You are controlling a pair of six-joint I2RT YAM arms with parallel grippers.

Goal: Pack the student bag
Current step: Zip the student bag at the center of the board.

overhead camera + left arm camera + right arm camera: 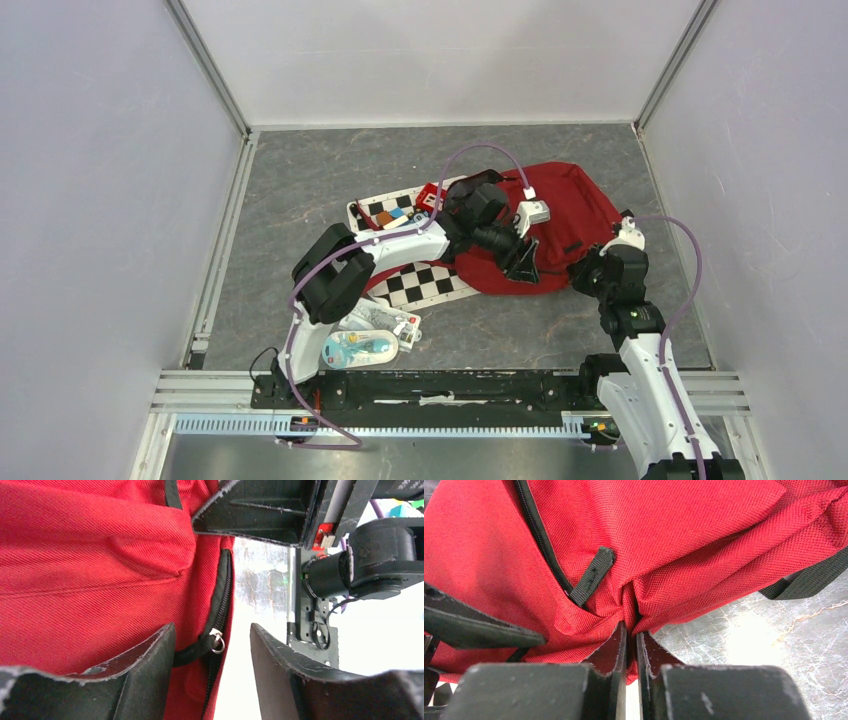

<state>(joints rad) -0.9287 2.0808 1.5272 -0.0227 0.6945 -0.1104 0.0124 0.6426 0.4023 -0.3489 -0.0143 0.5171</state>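
Clamped almost together at the very front of the right wrist view, the right jaws are grasping a bunched fold of the student bag [704,540], with the red weave squeezed up between them. Just up and to the left of those jaws a short black tab [593,575] pokes out beside a black zipper [536,530]. Off to their right a black webbing strap [811,580] trails onto the grey marbled surface [774,645]. The left jaws are released and stand well apart with nothing gripped. Red cloth fills everything on one side of them. A silver zipper pull [217,642] sits in the gap between them, close to the finger that lies against the bag, where the black zipper line runs along the bag's edge. From overhead the bag lies slumped on the surface with both pairs of jaws at its near edge, the left ones toward the middle of that edge and the right ones near them at the corner. Back behind the left jaws, under the left arm [335,275], a black-and-white chequered sheet [425,283] meets the bag's edge. The same chequered sheet [385,210], with small coloured pieces on it, continues on the other side of that arm. Clear plastic packets [365,340] rest well apart from the jaws, near that arm's base.
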